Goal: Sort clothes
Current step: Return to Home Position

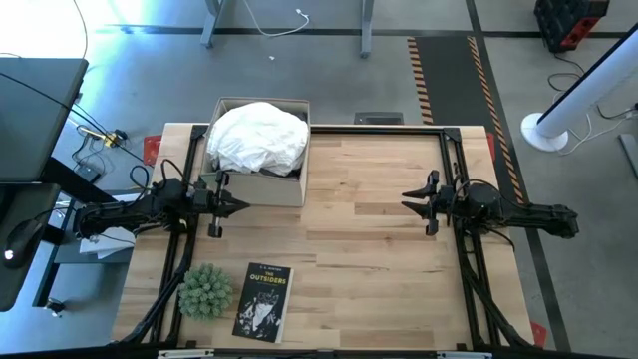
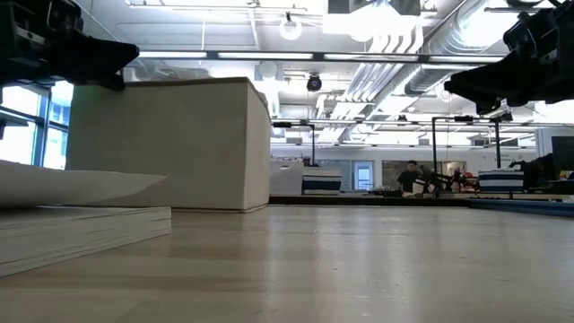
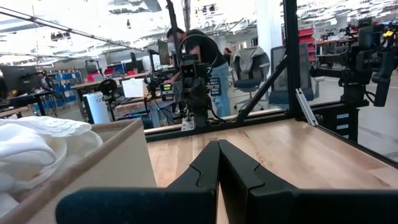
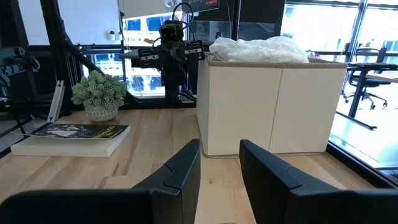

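High view: light wooden plank table (image 1: 369, 259) framed by black rails, with one arm reaching in from each side. Pale tan open-top rectangular box (image 1: 269, 191) stands at the table's left end against the edge at the top of this view. It is heaped with a crumpled white fabric garment (image 1: 257, 138) that rises above the rim and stays inside the walls. No other clothes can be seen on the table. Left gripper (image 1: 239, 205) hangs just beside the box's wall that faces the table's middle, apart from it. In the left wrist view its dark fingers (image 3: 208, 168) are pressed together with nothing between them, and the box wall and white cloth show close alongside. Right gripper (image 1: 409, 202) hangs toward the right edge, well apart from the box and pointing at it across bare wood. In the right wrist view its fingers (image 4: 180, 168) stand apart with a clear gap and hold nothing. Black paperback book (image 1: 264, 301) lies flat near the corner where the left edge meets the edge at the bottom of the high view. Its cover reads "THE OUTSIDERS" in yellow-orange capitals; a small line above the title is too fine to read, and the pale artwork below it is unclear. Round spiky green plant in a small pot (image 1: 205, 290) sits just beside the book, on the side toward the left edge. Beyond the table, the left wrist view shows a person in a dark top (image 3: 202, 56) standing among workbenches.
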